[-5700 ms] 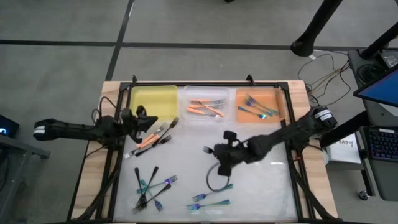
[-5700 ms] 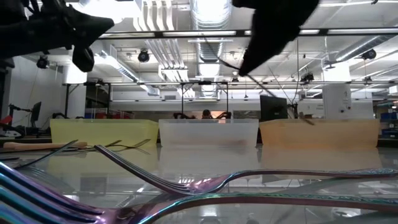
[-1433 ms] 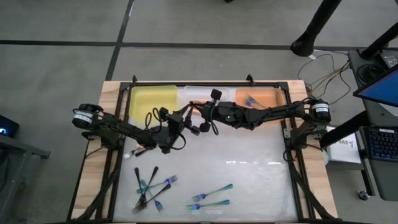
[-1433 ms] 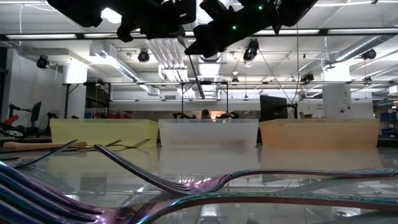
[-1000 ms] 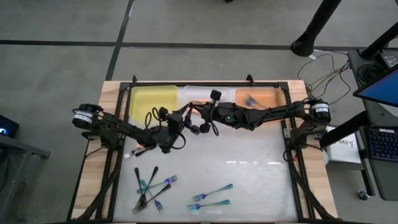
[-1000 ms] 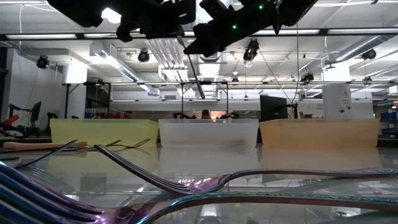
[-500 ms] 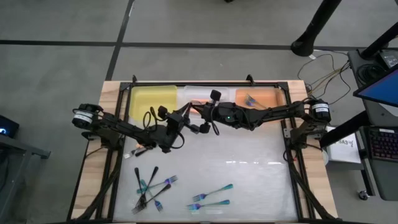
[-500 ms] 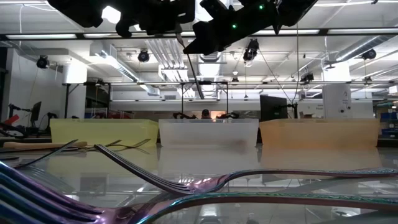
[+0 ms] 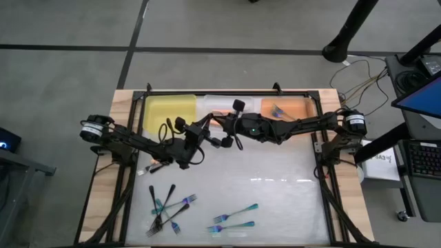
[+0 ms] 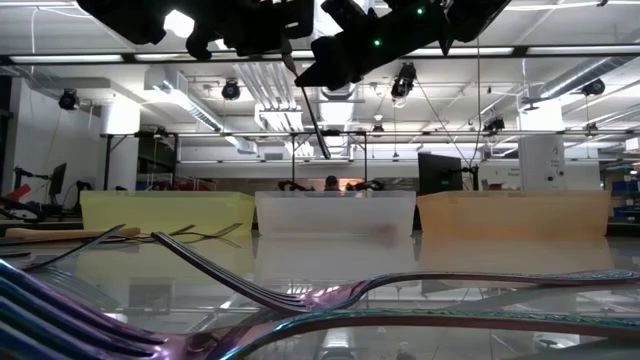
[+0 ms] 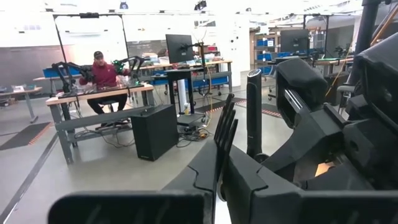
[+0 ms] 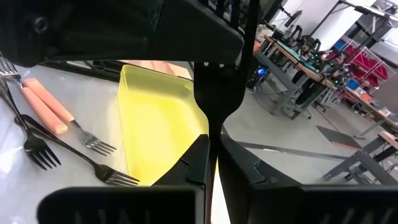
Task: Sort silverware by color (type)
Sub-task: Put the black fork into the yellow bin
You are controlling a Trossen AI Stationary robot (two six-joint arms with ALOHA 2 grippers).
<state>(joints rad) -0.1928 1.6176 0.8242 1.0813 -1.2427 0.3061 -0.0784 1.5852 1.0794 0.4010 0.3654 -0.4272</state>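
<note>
Both arms meet above the table, just off the near right corner of the yellow bin.
- Left hand: reaches in from the yellow bin's side. Its wrist view shows the fingers drawn nearly together, with dark tines poking out between them.
- Right hand: comes across from the far side, tip to tip with the left. Its fingers are pinched on the narrow neck of a black fork.
- From table level, one thin dark shaft hangs slanting under the two hands, well clear of the table. I read it as one fork gripped by both hands, though I cannot rule out two.

Why held so: this looks like a mid-air handover. The fork is kept high so neither hand scrapes the table, and it sits beside the yellow bin, probably the black pile's home. I see nothing in that bin yet.

Other silverware:
- Teal forks lie in the orange bin, two bins along from the yellow one.
- Orange-handled forks and loose black forks lie on the table just in front of the yellow bin.
- A mixed black-and-teal heap lies well away from it, toward the near edge.

Sorting is partway done.
</note>
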